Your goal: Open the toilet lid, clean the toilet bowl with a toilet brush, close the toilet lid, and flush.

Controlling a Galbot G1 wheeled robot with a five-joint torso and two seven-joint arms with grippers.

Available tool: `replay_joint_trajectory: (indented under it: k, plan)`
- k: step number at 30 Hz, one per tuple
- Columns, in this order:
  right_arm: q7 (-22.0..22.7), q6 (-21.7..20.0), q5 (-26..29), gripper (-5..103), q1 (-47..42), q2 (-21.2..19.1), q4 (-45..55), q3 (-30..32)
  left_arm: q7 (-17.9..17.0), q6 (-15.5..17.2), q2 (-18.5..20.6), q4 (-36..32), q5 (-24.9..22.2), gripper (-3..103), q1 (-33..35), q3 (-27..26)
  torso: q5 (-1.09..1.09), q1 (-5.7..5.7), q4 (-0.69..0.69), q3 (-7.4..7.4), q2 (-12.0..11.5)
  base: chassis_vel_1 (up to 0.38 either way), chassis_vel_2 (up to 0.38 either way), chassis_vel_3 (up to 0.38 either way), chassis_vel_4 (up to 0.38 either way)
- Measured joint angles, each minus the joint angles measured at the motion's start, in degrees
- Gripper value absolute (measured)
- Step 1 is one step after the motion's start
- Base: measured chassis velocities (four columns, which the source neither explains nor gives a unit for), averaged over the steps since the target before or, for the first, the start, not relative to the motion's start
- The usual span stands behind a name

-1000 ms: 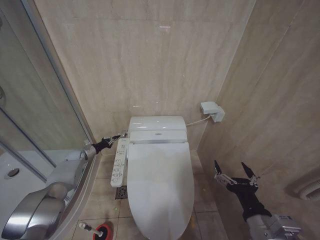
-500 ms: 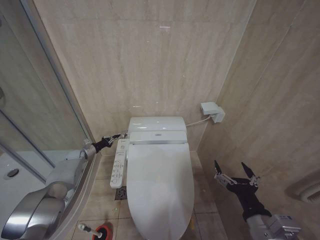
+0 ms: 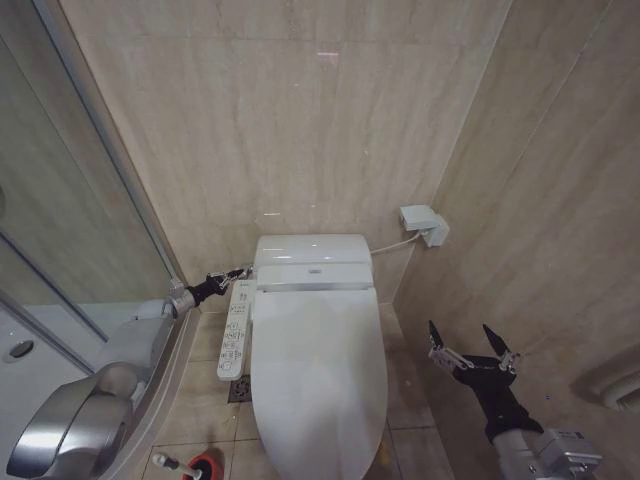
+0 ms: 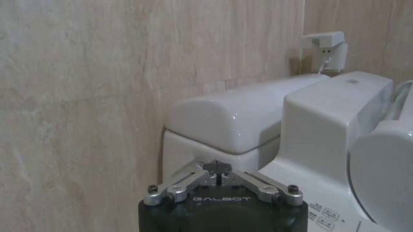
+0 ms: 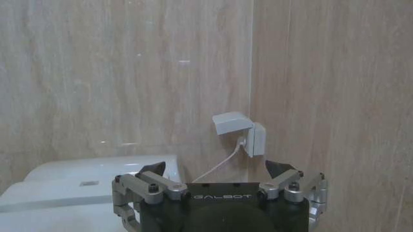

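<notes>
The toilet lid (image 3: 318,385) is glossy white plastic, smooth, catching soft ceiling glare. The walls (image 3: 290,130) are polished beige stone-look tile with faint streaked veining and a light sheen. The left arm (image 3: 95,395) has a brushed silvery metal shell. The right gripper (image 3: 471,350) has matt black housing with bare metal links. The floor tiles (image 3: 205,395) look duller, beige.

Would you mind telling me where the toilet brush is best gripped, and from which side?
Probably the thin white handle of the toilet brush, approached from above on the robot's left. It leans out of its red holder on the floor beside the toilet bowl, leaving the stick exposed.
</notes>
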Motion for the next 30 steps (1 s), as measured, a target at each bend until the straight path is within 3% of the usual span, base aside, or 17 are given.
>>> replay_joint_trajectory:
  k: [27,30]
  plan:
    - [0.0,0.0,0.0,100,0.0,-0.02,0.0,0.01,0.55,0.43,-0.13,1.19,2.01,0,0.5,0.01,-0.01,0.0,0.04,-0.01,0.0,-0.006,0.004,0.005,-0.004]
    - [0.0,0.0,0.0,100,0.0,0.0,0.0,0.0,0.53,0.55,-0.04,1.31,2.51,0,0.7,-0.1,-0.01,0.0,-0.01,-0.01,0.0,0.0,0.0,0.0,0.0]
